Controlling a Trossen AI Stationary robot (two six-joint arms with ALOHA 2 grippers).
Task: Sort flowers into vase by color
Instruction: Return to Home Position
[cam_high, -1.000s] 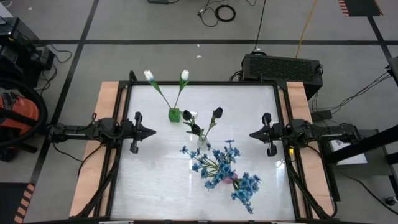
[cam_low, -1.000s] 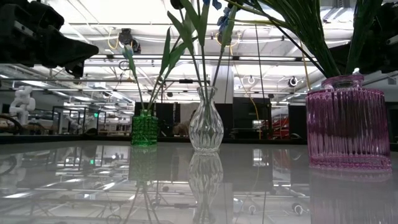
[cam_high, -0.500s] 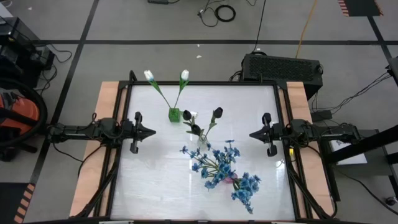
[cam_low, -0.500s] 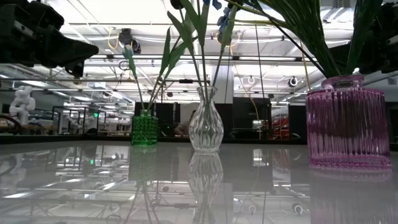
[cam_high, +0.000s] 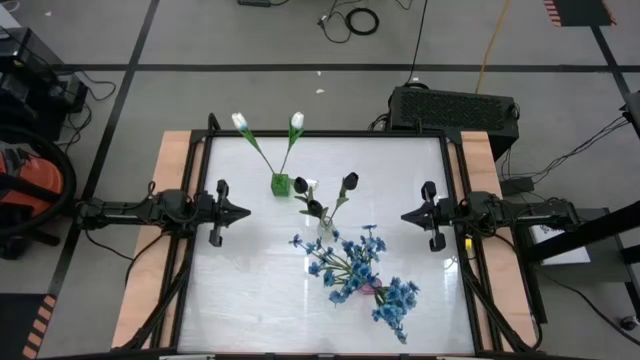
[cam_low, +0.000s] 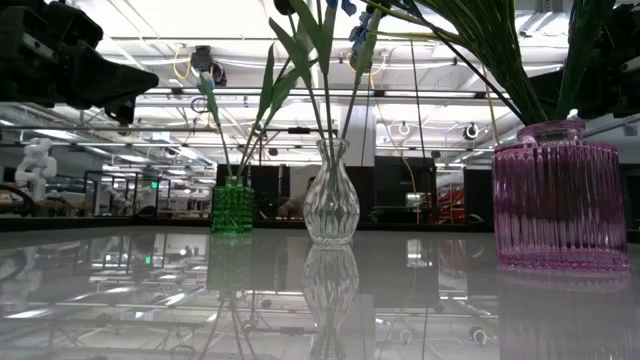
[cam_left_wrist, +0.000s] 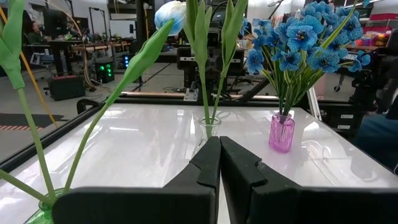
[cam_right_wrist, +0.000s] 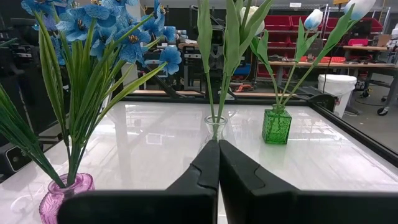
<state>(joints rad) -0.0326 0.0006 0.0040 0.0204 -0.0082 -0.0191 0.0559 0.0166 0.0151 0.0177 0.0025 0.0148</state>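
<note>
**A:** Where do the flowers stand?

**B:** All in glass, as I judge it. The white tulips (cam_high: 297, 120) rise from the small green glass vase (cam_high: 281, 185). The black tulip buds (cam_high: 349, 181) rise from the clear waisted glass vase (cam_low: 331, 205), and the sprays of small blue blooms (cam_high: 355, 262) from the ribbed pink glass vase (cam_low: 560, 205).

**A:** And your grippers?

**B:** My left gripper (cam_high: 240, 213) hangs at the left edge of the glossy white table (cam_high: 240, 290), my right gripper (cam_high: 408, 216) at its right edge. Each has its fingers pressed together on nothing, well apart from the vases.

**A:** If one flower needed moving?

**B:** They look light and bendy, so I'd pinch the thin green stem (cam_left_wrist: 204, 93) mid-length, below the head. The blue sprays spread close beside the clear vase, and the glass would probably tip easily
</note>
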